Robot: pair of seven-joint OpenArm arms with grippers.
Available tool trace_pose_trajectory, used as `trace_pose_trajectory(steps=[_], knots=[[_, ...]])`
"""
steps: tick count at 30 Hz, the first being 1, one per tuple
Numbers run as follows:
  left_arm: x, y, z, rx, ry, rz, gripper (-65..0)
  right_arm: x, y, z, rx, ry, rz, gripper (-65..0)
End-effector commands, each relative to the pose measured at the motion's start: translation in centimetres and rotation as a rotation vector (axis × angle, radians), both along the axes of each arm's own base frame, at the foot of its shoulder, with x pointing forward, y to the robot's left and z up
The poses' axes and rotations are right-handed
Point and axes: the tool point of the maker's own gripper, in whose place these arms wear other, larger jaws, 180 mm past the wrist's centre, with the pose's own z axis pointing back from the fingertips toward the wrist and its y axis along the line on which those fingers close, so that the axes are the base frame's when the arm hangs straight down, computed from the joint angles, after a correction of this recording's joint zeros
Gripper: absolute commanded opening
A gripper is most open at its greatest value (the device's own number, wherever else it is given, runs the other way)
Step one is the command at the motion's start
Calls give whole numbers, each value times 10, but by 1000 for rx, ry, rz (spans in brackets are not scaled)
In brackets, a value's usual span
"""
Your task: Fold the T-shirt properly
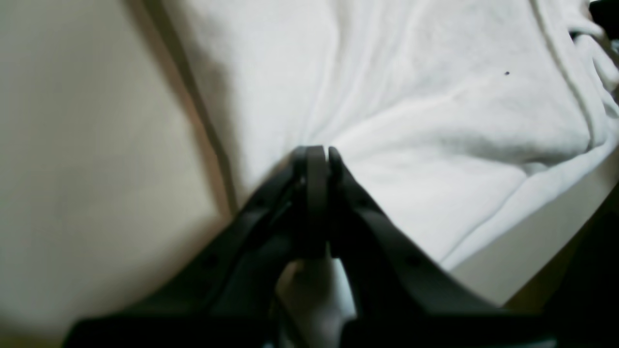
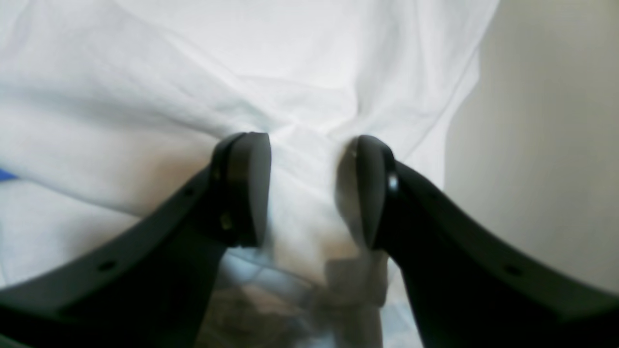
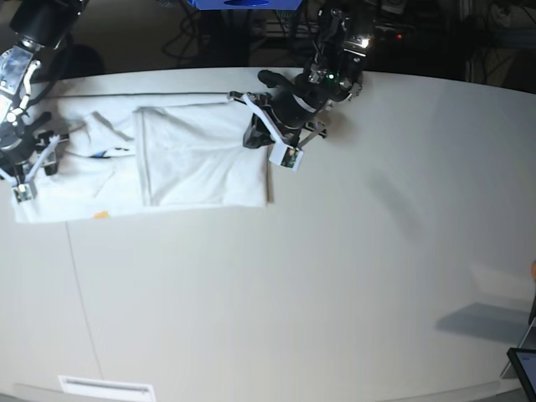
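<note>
The white T-shirt [image 3: 193,159] lies spread on the table's far left, plain side up, with one part folded over as a rectangle. A bit of blue print [image 3: 105,153] shows near its left end. My left gripper [image 3: 254,134] is at the shirt's right edge. In the left wrist view it [image 1: 323,153] is shut, with the cloth [image 1: 435,121] creasing toward its tips. My right gripper [image 3: 32,163] is at the shirt's left end. In the right wrist view it [image 2: 309,188] stands open, pads either side of a ridge of the cloth [image 2: 242,72].
The pale table [image 3: 335,276] stretches to the right and toward the front. A white label [image 3: 105,388] sits at the front edge and a dark device [image 3: 523,364] at the lower right corner. Cables and equipment lie behind the far edge.
</note>
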Motion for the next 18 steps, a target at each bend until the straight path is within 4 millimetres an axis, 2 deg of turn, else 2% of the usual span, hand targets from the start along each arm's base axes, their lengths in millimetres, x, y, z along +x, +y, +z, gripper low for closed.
trace_pose_trajectory(steps=[1,5,9,14,18], knots=[[-8,24,-15,98,56,26,-650,12,-1,13,-20,-39,23,-367],[1,38,-7,113,27,63,-650,14,2,16,-29,-45,41,-369],[12,44,12,110,-30,83,-650,20,2,32,-55,-85,50,-366],[13,43,19,118,-7,73,-650,21,-2,47,-105,-76,44,-366],[21,42,38,107,-60,76,-650,26,-1,66,-139,-115,53,-364]])
